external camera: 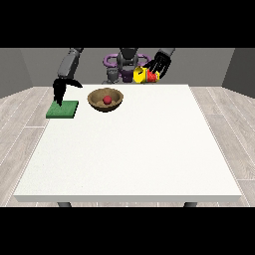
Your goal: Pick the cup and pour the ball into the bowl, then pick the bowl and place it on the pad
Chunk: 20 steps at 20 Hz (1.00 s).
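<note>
A brown wooden bowl stands on the white table near its far left, with a red ball inside it. Left of the bowl lies a flat green pad. The hand at the view's right is raised near the table's far edge, its fingers curled round a yellow and red cup that is tipped on its side, well to the right of the bowl. The hand at the view's left hangs just above the pad's far edge, fingers pointing down and holding nothing.
The robot's grey torso with a purple ring stands behind the table's far edge. The table's front edge runs across the lower part of the view, with grey plank floor around it.
</note>
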Motion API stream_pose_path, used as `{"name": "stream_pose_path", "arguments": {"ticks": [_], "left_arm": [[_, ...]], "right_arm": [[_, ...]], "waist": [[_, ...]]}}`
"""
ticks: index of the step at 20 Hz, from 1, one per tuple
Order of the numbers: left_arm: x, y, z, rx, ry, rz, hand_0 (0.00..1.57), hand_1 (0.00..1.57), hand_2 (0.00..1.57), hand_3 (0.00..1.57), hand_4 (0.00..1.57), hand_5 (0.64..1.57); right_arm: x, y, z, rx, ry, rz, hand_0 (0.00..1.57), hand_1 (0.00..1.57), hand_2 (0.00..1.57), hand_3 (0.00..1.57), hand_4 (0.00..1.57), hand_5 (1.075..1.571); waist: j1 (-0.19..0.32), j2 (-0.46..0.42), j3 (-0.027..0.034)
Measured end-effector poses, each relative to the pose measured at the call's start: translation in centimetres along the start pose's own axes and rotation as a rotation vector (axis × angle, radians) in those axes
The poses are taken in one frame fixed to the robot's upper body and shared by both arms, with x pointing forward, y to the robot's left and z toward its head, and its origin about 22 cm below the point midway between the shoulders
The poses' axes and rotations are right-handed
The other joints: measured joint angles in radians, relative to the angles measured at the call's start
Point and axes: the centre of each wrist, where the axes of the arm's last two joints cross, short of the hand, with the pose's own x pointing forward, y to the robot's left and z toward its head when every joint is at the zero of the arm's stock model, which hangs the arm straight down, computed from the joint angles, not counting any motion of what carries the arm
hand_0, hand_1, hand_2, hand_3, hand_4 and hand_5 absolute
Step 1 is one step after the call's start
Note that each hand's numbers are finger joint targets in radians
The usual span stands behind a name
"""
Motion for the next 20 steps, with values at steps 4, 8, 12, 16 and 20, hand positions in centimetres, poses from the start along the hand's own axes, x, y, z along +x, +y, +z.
{"name": "stream_pose_path", "arguments": {"ticks": [4,8,12,16,20], "left_arm": [[-2.0,0.5,0.4,0.043,0.049,0.255,0.52,0.52,0.0,0.0,0.83,1.545],[-3.7,0.2,1.0,0.103,0.092,0.479,0.0,0.0,0.0,0.0,0.0,1.545],[-6.2,-1.0,2.7,0.119,0.13,0.625,0.0,0.0,0.0,0.0,0.0,1.52],[-8.7,-2.4,4.5,0.105,0.196,0.678,0.0,0.0,0.0,0.0,0.0,1.526],[-9.4,-2.9,4.9,0.092,0.224,0.709,0.0,0.0,0.0,0.0,0.0,1.537]], "right_arm": [[-0.2,2.1,-0.6,0.029,-0.022,-0.033,0.0,0.0,0.0,0.0,0.39,1.57],[-0.1,4.7,-1.5,0.085,-0.036,-0.051,0.0,0.0,0.0,0.0,0.37,1.564],[-0.3,7.0,-1.8,0.131,-0.026,-0.05,0.0,0.0,0.0,0.0,0.18,1.544],[-1.1,9.2,-1.3,0.174,0.043,-0.028,0.0,0.0,0.0,0.0,0.0,1.543],[-2.6,10.4,-0.2,0.186,0.089,-0.025,0.0,0.0,0.0,0.0,0.09,1.54]], "waist": [[-0.015,0.068,0.0005],[-0.056,0.116,0.0012],[-0.097,0.127,0.0027],[-0.143,0.074,0.0042],[-0.159,0.043,0.005]]}}
